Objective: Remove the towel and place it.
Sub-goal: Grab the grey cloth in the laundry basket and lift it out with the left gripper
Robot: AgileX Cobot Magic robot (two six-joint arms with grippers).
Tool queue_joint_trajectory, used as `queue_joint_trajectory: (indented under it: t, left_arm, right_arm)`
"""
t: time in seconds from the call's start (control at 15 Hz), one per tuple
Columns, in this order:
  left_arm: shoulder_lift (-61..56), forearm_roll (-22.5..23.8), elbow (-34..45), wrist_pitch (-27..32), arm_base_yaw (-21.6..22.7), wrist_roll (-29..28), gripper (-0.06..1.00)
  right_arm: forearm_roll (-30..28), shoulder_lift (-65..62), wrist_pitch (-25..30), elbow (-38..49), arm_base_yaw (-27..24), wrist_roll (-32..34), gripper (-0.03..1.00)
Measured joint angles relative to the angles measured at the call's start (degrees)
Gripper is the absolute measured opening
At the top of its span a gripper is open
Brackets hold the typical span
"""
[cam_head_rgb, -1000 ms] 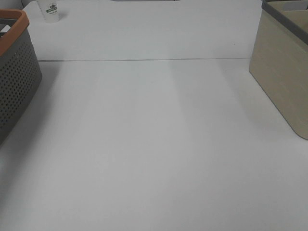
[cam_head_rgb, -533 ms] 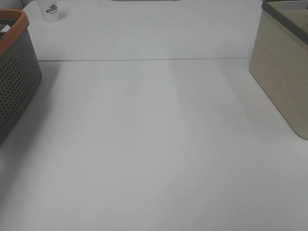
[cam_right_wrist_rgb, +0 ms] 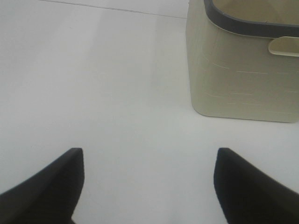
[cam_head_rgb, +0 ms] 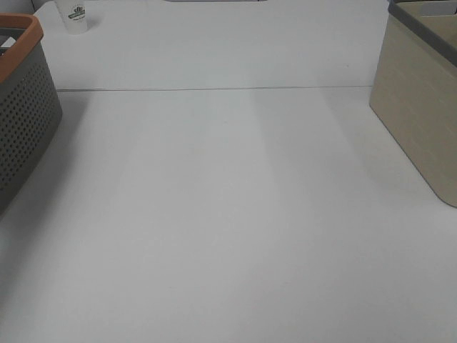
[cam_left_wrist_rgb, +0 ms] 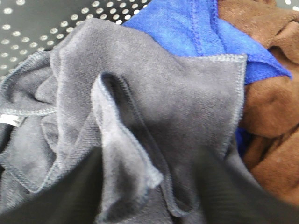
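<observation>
White table (cam_head_rgb: 228, 214) fills most of the high view, with a thin seam running across it towards the far side. At its left edge stands a dark grey basket (cam_head_rgb: 21, 121) with a perforated wall and an orange rim. A beige bin (cam_head_rgb: 421, 114) with a grey rim stands at the right edge. A small paper cup (cam_head_rgb: 75, 16) sits at the far left corner. Neither arm shows in this view.

The left wrist camera looks down into the basket, whose dotted wall (cam_left_wrist_rgb: 28, 28) shows behind the cloths. The towel (cam_left_wrist_rgb: 187, 102), dark grey with stitched hems, lies crumpled on top of the pile, and a small white tag (cam_left_wrist_rgb: 9, 119) shows at one edge. A blue cloth (cam_left_wrist_rgb: 177, 28) lies partly under it, and a brown cloth (cam_left_wrist_rgb: 271, 102) lies beside that, touching both. The left gripper (cam_left_wrist_rgb: 152, 191) is down at the towel: its dark fingers (cam_left_wrist_rgb: 51, 196) stand on either side of a raised fold, blurred and very close to the lens. I cannot tell whether they have pinched the fold or only bracket it.

The right gripper (cam_right_wrist_rgb: 149, 186) hangs over bare table with its jaws spread wide and nothing between them. The bin (cam_right_wrist_rgb: 238, 79) stands ahead of it and to one side.
</observation>
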Motion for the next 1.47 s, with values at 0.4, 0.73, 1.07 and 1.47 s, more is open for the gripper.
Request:
queue_joint_trajectory:
  t: [0.4,0.73,1.07,1.47]
  left_arm:
    - [-2.86,4.47,0.00,0.23,0.00,-0.29,0.00]
    - [-9.34,5.04,0.00,-0.69,0.00,0.29,0.00]
    - [-21.03,4.87,0.00,-4.41,0.00,9.97,0.00]
    - [-30.60,4.18,0.00,-15.36,0.00,17.42,0.00]
  right_arm:
    - [0.00,0.00,0.00,0.00,0.00,0.00,0.76]
    - [0.00,0.00,0.00,0.00,0.00,0.00,0.76]
    - [0.00,0.00,0.00,0.00,0.00,0.00,0.76]
    - [0.00,0.00,0.00,0.00,0.00,0.00,0.76]
